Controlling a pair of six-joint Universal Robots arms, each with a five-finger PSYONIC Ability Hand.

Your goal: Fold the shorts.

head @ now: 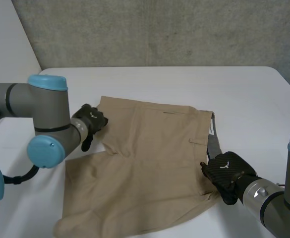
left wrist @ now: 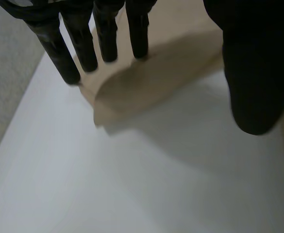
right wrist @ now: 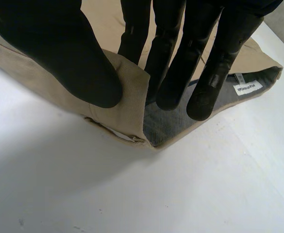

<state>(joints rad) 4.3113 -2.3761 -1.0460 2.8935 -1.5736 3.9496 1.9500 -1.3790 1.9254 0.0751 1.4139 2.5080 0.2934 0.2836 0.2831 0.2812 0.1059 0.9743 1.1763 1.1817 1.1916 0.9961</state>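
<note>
Lying spread on the white surface, the tan shorts sit between the two arms, with the waistband on the side of the right arm and the legs reaching toward the left arm. The left robot hand is at the hem of the farther leg. Its straight fingers rest with their tips on the edge of the shorts, where the cloth rises a little off the surface, and its thumb stands well apart, so it grips nothing. The right robot hand is at the nearer end of the waistband and has it pinched: the thumb presses the tan outer face while the fingers lie on the grey lining inside. A small white label shows on that lining just beside the fingertips.
</note>
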